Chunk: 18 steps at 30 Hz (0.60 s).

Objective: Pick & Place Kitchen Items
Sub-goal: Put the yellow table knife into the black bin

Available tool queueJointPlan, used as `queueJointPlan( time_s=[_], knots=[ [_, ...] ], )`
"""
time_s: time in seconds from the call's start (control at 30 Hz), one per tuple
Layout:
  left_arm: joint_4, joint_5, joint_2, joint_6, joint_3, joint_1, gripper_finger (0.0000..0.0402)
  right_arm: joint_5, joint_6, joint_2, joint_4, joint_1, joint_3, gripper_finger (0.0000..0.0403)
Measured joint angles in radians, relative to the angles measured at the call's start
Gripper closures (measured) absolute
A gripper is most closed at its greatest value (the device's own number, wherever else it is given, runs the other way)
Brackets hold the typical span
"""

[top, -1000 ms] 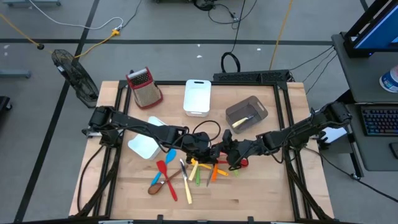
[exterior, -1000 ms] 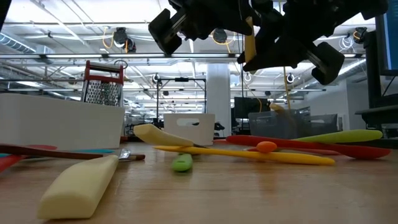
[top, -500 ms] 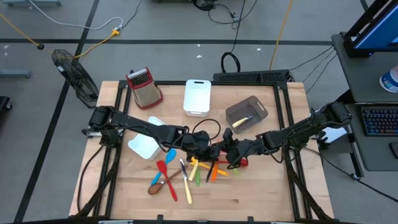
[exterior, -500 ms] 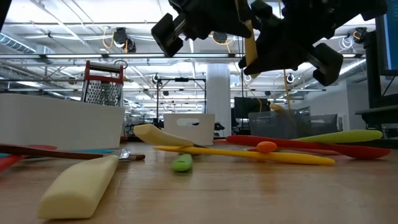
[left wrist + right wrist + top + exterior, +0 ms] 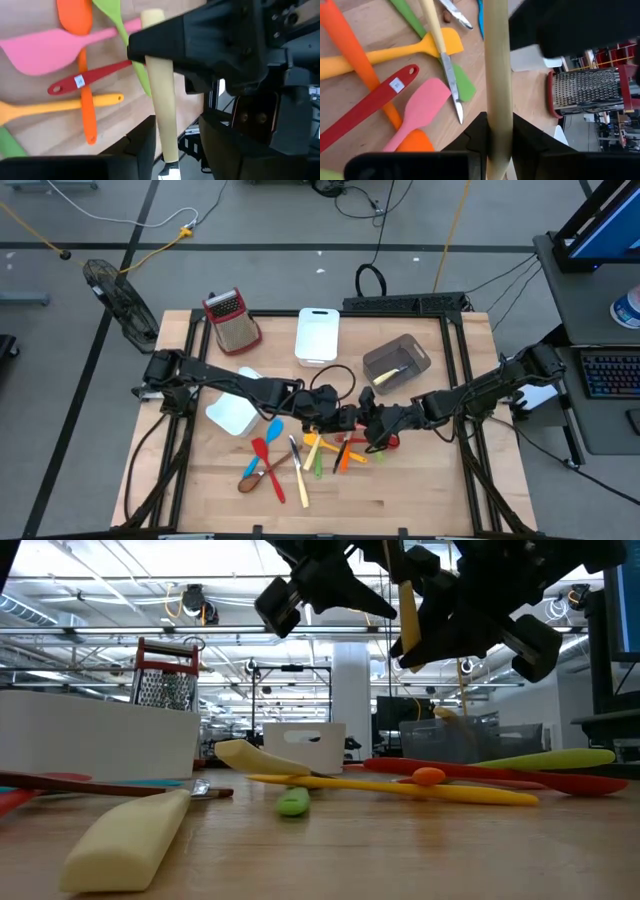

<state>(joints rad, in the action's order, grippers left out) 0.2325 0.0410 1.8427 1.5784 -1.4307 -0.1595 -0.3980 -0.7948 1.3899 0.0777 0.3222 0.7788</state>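
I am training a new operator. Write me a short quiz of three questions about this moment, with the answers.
1. True or false: the right gripper holds nothing.
2. Which bin holds a yellowish item? A) the far white bin B) the grey bin C) neither
3. Short answer: which gripper stands open around the lifted cream handle?

Key:
1. False, it is shut on the cream handle.
2. B
3. The left gripper.
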Motion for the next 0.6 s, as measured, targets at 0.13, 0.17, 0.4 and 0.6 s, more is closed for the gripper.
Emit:
queueJointPlan(
  time_s=[0.13, 0.17, 0.4, 0.6],
  knots=[
    [0.003, -0.001, 0.000, -0.052, 0.000, 0.014, 0.0214, -0.018, 0.006, 0.000, -0.032, 0.000, 0.000, 0.0357],
    [0.008, -0.001, 0.000, -0.068, 0.000, 0.019, 0.0207, -0.019, 0.017, 0.000, -0.047, 0.000, 0.000, 0.0357],
    [0.090, -0.001, -0.006, -0.189, 0.000, 0.064, 0.0175, -0.020, 0.122, -0.013, -0.148, 0.000, 0.000, 0.0357],
    [0.200, 0.002, -0.028, -0.267, 0.000, 0.089, 0.0172, -0.025, 0.217, -0.063, -0.274, 0.000, 0.000, 0.0357]
  ],
)
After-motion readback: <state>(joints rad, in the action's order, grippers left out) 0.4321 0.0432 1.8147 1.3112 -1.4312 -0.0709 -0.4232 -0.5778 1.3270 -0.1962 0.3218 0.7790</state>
